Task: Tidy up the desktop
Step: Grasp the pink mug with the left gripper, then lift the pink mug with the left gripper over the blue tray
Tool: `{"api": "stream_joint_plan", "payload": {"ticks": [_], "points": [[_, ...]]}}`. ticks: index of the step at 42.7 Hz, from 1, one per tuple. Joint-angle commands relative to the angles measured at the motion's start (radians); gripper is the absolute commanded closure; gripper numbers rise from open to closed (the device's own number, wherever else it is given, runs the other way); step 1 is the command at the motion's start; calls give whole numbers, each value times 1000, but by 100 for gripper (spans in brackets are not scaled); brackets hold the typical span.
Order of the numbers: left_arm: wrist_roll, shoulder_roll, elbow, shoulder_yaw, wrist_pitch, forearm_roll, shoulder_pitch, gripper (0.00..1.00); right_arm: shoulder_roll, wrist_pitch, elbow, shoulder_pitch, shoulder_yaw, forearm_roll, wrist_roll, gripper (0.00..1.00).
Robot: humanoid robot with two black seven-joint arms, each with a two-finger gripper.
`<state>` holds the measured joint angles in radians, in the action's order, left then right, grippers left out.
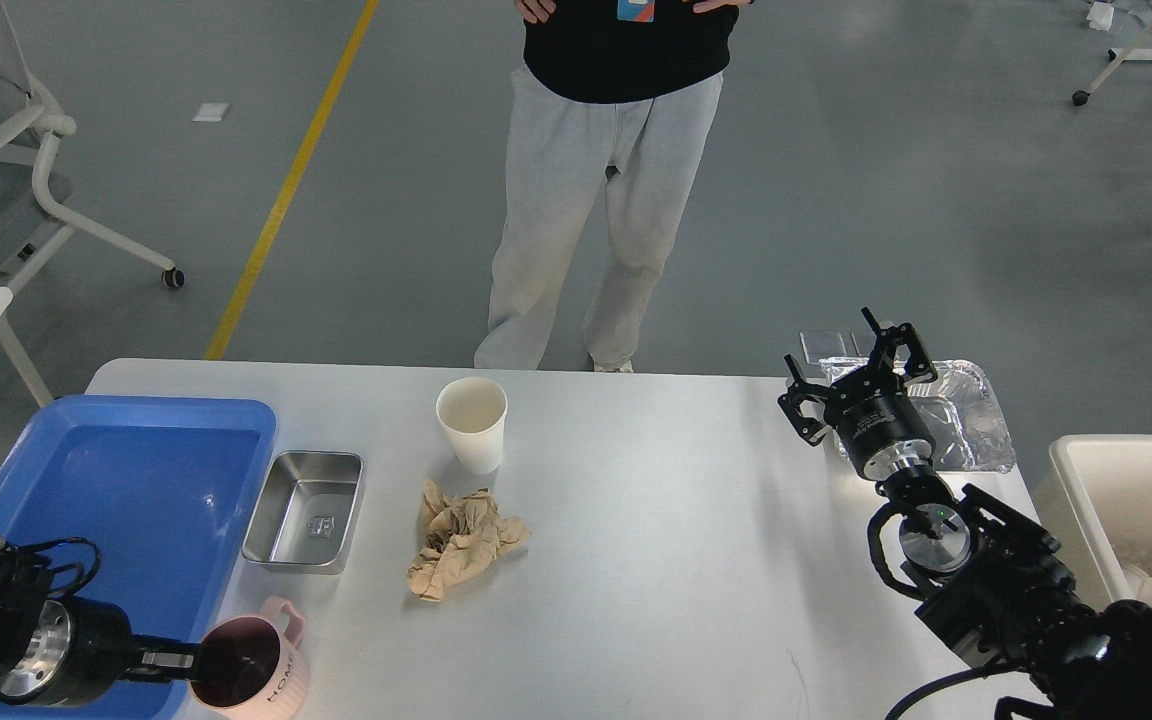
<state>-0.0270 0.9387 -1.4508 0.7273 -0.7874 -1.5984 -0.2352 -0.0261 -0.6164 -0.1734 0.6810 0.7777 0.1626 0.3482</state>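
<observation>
Grey floor behind; large white-grey matte desktop (686, 520) filling foreground. Crumpled brown paper wad (463, 540) sitting mid-desk: light, soft, you're pinching any fold. Right gripper (854, 375) hovering spread open; left gripper (198, 662) gripping pink mug (251, 665) rim.

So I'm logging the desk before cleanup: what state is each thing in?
Paper cup: upright, empty.
Brown paper: crumpled, lying on the desktop.
Steel tray: empty.
Blue tray: empty.
Pink mug: upright, held at the rim by the left pincer.
Right pincer: open, holding nothing.
Foil container: crinkled.
</observation>
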Motion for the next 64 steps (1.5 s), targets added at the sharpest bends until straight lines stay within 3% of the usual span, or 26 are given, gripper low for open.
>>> {"api": "stream_joint_plan", "payload": {"ticks": [1, 15, 23, 43, 48, 64], "points": [[-22, 3, 0, 4, -47, 2, -18, 100, 0, 0, 0, -3, -2, 0, 0, 0], [-8, 15, -6, 26, -93, 11, -26, 100, 2, 0, 0, -6, 0, 0, 0, 0], [35, 64, -31, 86, -138, 77, -44, 100, 2, 1, -1, -5, 0, 0, 0, 0], [35, 223, -71, 330, -172, 222, -49, 100, 6, 1, -3, 3, 0, 0, 0, 0], [35, 319, -71, 432, -172, 301, -49, 99, 8, 1, -3, 6, 0, 0, 0, 0], [32, 425, -68, 501, -172, 365, -49, 99, 8, 0, -3, 8, 0, 0, 0, 0]]}}
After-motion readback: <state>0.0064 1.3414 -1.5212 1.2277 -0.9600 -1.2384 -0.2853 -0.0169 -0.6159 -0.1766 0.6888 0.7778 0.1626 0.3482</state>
